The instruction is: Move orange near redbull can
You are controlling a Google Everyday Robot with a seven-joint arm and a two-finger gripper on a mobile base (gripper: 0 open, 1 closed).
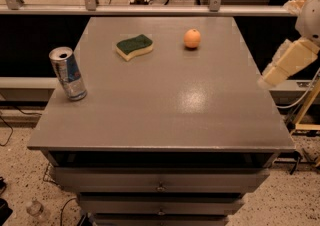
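The orange [192,38] sits on the grey table top [165,100] at the far right-centre. The redbull can [68,73], silver and blue with an open pull-tab top, stands upright near the table's left edge, far from the orange. My cream-coloured gripper shows at the right, beside and above the table's right edge. My gripper is open. Nothing is held in view.
A green-and-yellow sponge [134,46] lies between the can and the orange, toward the back. The table has drawers [160,186] in its front. A railing [150,10] runs behind the table's far edge. Cables lie on the floor at the left.
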